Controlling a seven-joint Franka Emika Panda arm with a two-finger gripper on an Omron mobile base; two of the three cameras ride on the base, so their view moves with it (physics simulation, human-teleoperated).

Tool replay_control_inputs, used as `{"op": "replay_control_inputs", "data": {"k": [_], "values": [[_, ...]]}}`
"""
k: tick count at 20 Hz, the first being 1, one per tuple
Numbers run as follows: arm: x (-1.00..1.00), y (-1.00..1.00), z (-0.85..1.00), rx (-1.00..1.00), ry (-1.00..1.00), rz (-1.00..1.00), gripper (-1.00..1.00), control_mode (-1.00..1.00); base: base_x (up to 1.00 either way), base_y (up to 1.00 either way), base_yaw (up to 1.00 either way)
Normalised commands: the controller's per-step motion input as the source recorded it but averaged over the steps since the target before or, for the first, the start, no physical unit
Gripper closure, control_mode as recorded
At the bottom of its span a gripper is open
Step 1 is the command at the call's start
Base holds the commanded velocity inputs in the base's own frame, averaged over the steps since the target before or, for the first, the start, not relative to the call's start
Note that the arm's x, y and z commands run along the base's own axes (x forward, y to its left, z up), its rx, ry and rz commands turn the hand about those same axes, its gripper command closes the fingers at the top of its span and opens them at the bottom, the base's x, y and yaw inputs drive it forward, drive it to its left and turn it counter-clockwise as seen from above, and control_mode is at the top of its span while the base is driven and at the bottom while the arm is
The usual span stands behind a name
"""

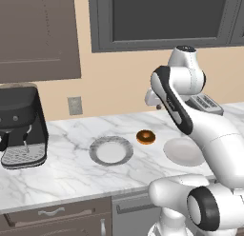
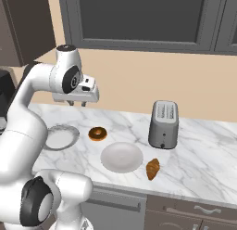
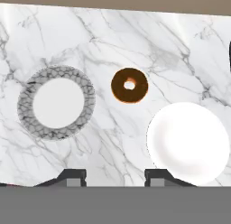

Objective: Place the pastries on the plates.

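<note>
Two plates and two pastries lie on the marble counter (image 2: 203,145), and the doughnut (image 3: 129,85) serves as the mark for all of them. It lies flat on bare marble between the plates, touching neither. The patterned plate (image 3: 56,102), white with a grey veined rim, sits to the doughnut's left and a little nearer the counter's front edge; the plain plate (image 3: 188,142) sits to its right and nearer the front still. Both plates hold nothing. In the right base view the croissant (image 2: 152,169) lies well to the right of the doughnut (image 2: 97,133), just past the plain plate (image 2: 121,156) and close to the front edge, its long axis running roughly front to back. A grey toaster (image 2: 163,124) stands upright behind the croissant, farther right of the doughnut and toward the wall. In the left base view a black coffee machine (image 1: 21,125) stands far left of the doughnut (image 1: 146,137), beyond the patterned plate (image 1: 111,150), and the plain plate (image 1: 183,151) is partly hidden by the arm. The gripper (image 3: 115,179) hangs high over the counter, looking down, roughly above the marble in front of the doughnut; its fingers (image 3: 72,178) stand wide apart with nothing between them. In the right base view the gripper (image 2: 77,103) sits in the air left of the doughnut and well above it.
</note>
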Motion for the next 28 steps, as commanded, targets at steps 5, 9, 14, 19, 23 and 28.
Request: {"op": "replay_control_inputs", "data": {"k": [5, 9, 14, 19, 23, 28], "values": [[0.00, 0.00, -0.24, 0.00, 0.00, 0.00, -1.00, -1.00, 0.00, 0.00, 0.00], [0.00, 0.11, -0.44, 0.00, 0.03, 0.00, -1.00, -1.00, 0.00, 0.00, 0.00], [0.01, 0.16, -0.40, -0.02, 0.03, 0.00, -1.00, -1.00, 0.00, 0.00, 0.00], [0.09, 0.14, -0.35, -0.04, 0.02, 0.00, -1.00, -1.00, 0.00, 0.00, 0.00], [0.14, 0.05, -0.26, -0.03, 0.10, 0.00, -1.00, -1.00, 0.00, 0.00, 0.00], [0.23, 0.00, -0.17, 0.00, 0.16, 0.00, -1.00, -1.00, 0.00, 0.00, 0.00]]}}
